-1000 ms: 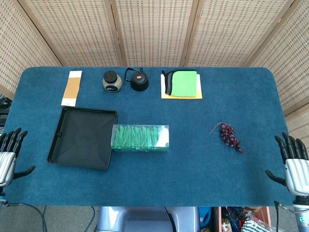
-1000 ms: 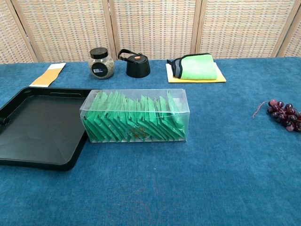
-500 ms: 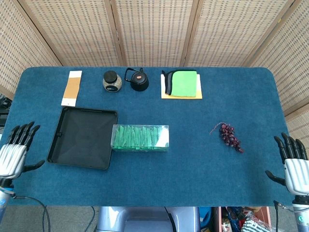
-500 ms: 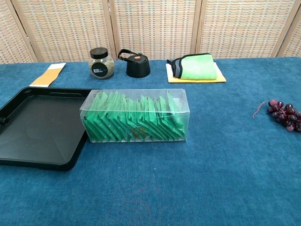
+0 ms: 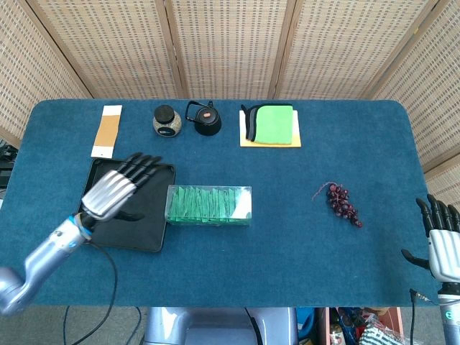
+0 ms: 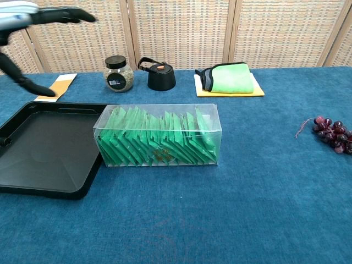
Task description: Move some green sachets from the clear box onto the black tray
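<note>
A clear box [image 5: 208, 205] [image 6: 159, 136] packed with several upright green sachets [image 5: 200, 203] [image 6: 157, 140] stands on the blue table, just right of the black tray [image 5: 108, 223] [image 6: 38, 165]. The tray holds nothing. My left hand [image 5: 117, 187] [image 6: 38, 15] hovers open above the tray, fingers spread and pointing toward the back right, holding nothing. My right hand [image 5: 442, 241] stays open at the table's right front edge, far from the box; the chest view does not show it.
Along the back stand a tan card [image 5: 106, 130], a glass jar [image 5: 166, 120], a black kettle [image 5: 205, 118] and a green cloth on a yellow pad [image 5: 273, 124]. A bunch of dark grapes [image 5: 343, 203] lies at the right.
My left hand has swung up from the table's left front edge to above the tray. My right hand has drifted slightly lower at the right edge.
</note>
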